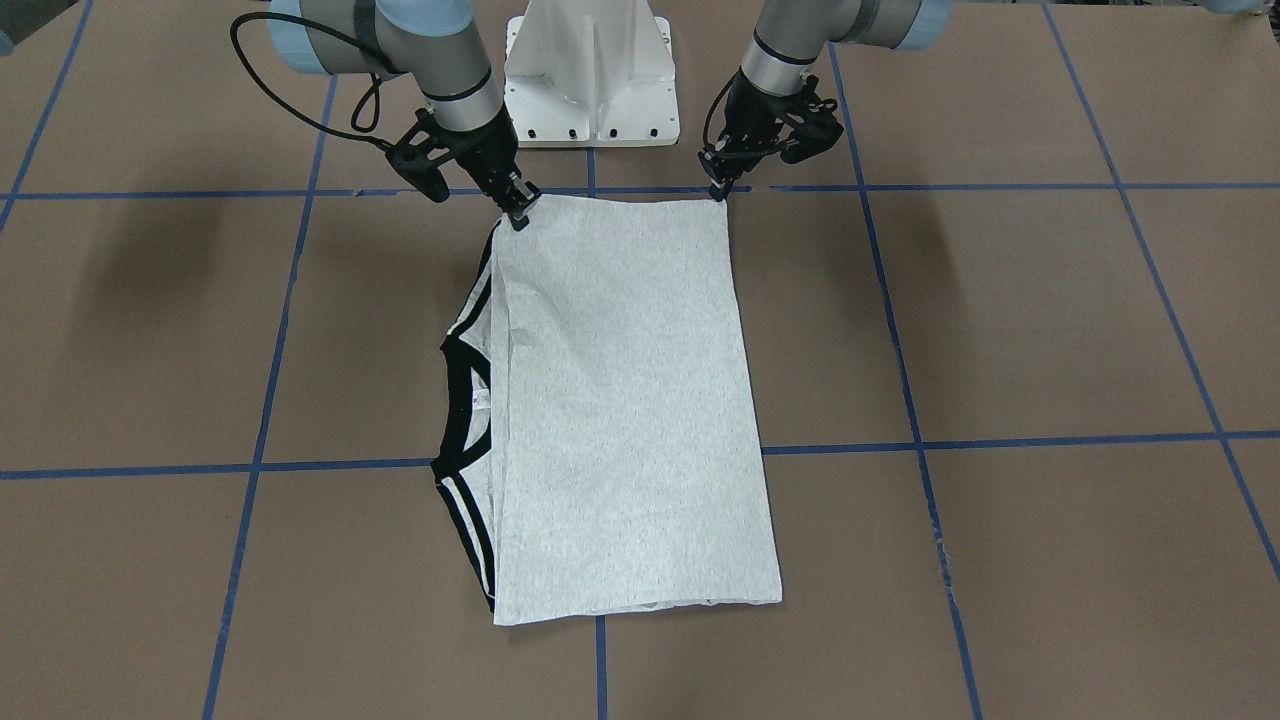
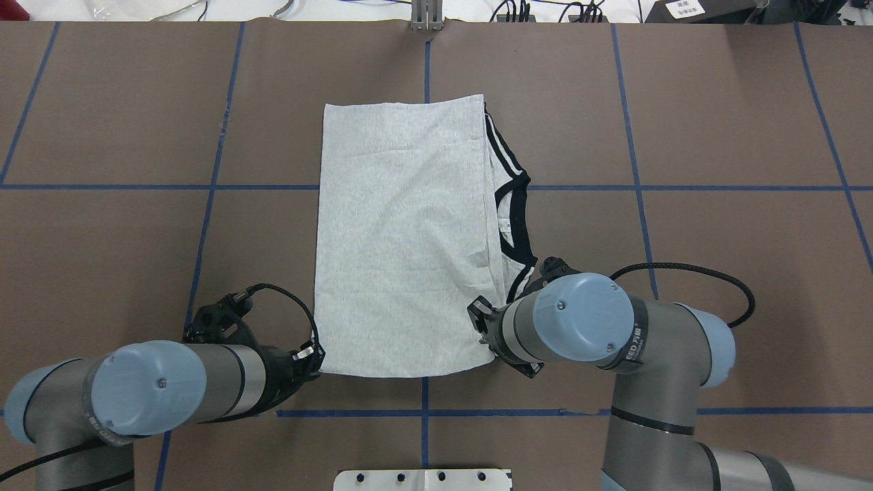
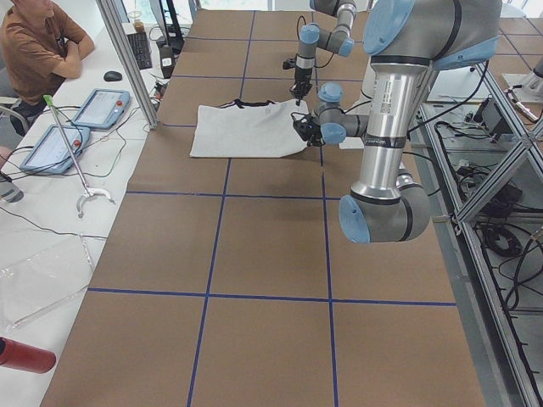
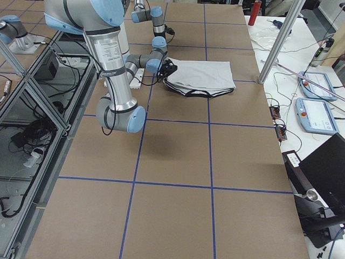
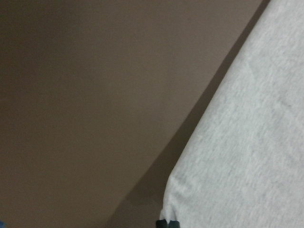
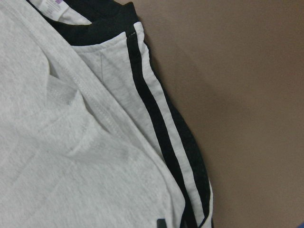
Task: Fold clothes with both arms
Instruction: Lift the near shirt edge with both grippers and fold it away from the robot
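The heather-grey T-shirt [image 1: 630, 400] lies folded flat with its black collar exposed. The left gripper [image 1: 719, 192] and right gripper [image 1: 518, 213] pinch its corners.

Folded shirt [image 2: 402, 239] flat at centre of worktop [image 2: 682, 102], before base [image 1: 592, 80]. Collar edge toward robot's right. Left gripper [image 1: 718, 190] at shirt's robot-side left corner, right gripper [image 1: 518, 215] at robot-side right corner.

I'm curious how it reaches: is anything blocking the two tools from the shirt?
Nothing visible is. The left tool and right tool each sit right at a corner of the T-shirt, on its edge nearest the robot.
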